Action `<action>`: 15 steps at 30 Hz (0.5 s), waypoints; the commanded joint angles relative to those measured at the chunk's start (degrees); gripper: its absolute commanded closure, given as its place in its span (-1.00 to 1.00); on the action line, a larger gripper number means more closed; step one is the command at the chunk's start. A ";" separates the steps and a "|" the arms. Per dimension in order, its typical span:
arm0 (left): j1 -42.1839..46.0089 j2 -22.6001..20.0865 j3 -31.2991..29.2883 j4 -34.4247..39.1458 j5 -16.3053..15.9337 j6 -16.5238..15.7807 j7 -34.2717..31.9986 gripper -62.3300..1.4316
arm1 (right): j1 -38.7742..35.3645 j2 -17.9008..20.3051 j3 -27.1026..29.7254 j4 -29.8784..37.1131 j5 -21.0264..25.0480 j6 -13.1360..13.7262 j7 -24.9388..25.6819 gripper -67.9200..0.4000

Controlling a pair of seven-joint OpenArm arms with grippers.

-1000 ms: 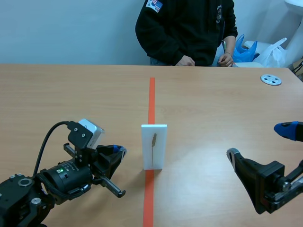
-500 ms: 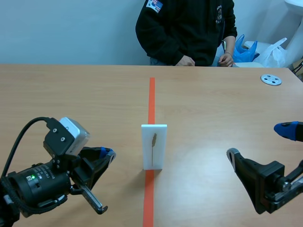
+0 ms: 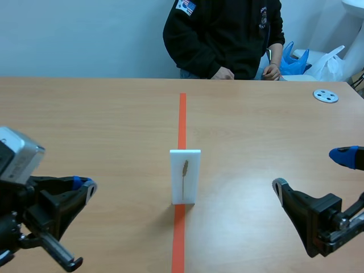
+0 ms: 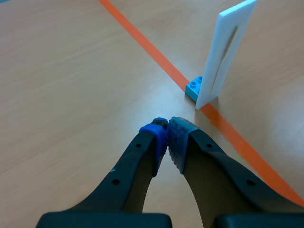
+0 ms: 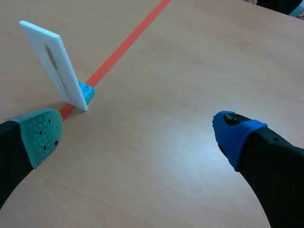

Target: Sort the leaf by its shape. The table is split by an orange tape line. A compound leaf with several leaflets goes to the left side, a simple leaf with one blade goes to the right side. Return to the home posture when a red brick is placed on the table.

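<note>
You see the white upright card [image 3: 185,176] with slender brown leaf [image 3: 185,169] on the orange tape line [image 3: 182,116], centre | your left pincer [image 4: 167,130] clenched empty, near left | your right pincer [image 5: 138,135] released, near right

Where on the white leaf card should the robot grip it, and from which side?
Probably the top edge of the white card, from above, jaws closing on its front and back faces. It stands upright, thin, with a blue brick at its foot, so the top is free and a sideways push could tip it.
</note>
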 commanded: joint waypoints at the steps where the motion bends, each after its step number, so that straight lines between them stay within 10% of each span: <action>1: 1.66 0.22 -1.40 2.75 -1.97 0.09 0.85 0.82 | 0.07 -0.02 0.52 1.05 0.24 -0.24 0.87 -1.00; 10: 7.67 0.94 -11.63 14.27 -10.78 0.79 6.10 0.82 | 0.24 -0.02 0.52 1.05 0.24 -0.24 1.05 -1.00; 15: 7.61 1.86 -15.63 16.20 -11.47 8.83 7.04 0.82 | 0.74 -0.02 0.52 1.05 0.24 -0.24 0.83 -1.00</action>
